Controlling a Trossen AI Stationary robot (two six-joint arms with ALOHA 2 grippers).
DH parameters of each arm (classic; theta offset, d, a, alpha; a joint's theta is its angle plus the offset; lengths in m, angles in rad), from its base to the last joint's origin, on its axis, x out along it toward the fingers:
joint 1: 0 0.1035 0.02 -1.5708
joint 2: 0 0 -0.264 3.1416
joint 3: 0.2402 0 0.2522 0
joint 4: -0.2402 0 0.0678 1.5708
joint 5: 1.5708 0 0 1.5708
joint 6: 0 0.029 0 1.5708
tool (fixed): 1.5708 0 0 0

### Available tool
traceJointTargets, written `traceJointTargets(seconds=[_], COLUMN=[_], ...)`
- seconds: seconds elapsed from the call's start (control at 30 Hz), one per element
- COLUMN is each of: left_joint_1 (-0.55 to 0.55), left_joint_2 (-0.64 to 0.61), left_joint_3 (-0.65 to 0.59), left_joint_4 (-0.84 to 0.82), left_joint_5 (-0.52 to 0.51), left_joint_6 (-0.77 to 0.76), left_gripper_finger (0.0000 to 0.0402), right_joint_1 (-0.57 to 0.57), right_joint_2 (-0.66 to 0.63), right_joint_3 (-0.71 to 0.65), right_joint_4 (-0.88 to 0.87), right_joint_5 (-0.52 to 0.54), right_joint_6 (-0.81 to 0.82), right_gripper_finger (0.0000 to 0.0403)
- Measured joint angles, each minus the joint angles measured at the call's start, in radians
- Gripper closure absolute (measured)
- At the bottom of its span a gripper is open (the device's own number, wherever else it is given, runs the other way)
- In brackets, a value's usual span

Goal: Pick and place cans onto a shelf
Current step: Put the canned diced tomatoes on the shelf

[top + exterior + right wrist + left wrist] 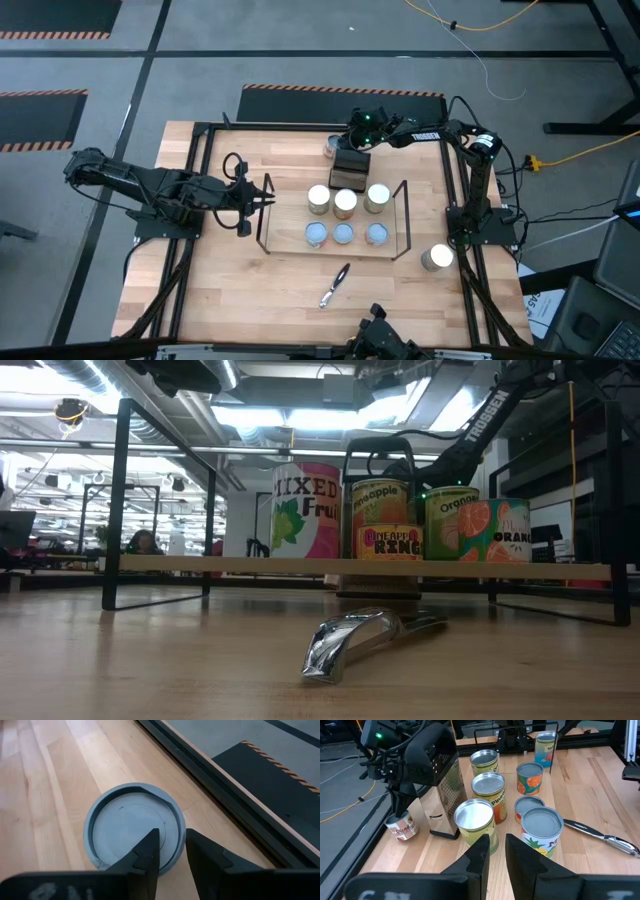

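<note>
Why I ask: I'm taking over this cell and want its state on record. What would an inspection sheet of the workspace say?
Surface: wooden table, no spills seen.
Job's things: six cans on the shelf, in two rows of three; far-edge can and right-edge can off it.
Clutter: dark grater behind the shelf; peeler in front.
Grippers: left gripper beside the shelf, fingers slightly apart, empty; right gripper over the far-edge can, not gripping.
Cables: yellow and white cables on the floor.
Surroundings: a person far behind.
</note>
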Motion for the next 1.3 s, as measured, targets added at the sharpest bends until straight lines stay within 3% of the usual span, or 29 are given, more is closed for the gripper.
traceJointTargets(seconds=[0.5, 0.97, 1.3], left_joint_1=[0.000, 0.000, 0.000], left_joint_2=[0.000, 0.000, 0.000], left_joint_3=[0.000, 0.000, 0.000], left_joint_4=[0.000, 0.000, 0.000], left_joint_5=[0.000, 0.000, 0.000], left_joint_6=[0.000, 0.000, 0.000], left_gripper_finger=[0.0347, 0.0347, 0.0347], right_joint_1=[0.000, 0.000, -0.020], right_joint_2=[-0.001, -0.007, -0.082], right_joint_3=[0.000, 0.000, 0.001], right_joint_4=[0.000, -0.005, -0.003], right_joint_5=[-0.003, -0.018, -0.012], right_joint_6=[-0.002, 0.002, 0.001], right_gripper_finger=[0.0348, 0.0350, 0.0350])
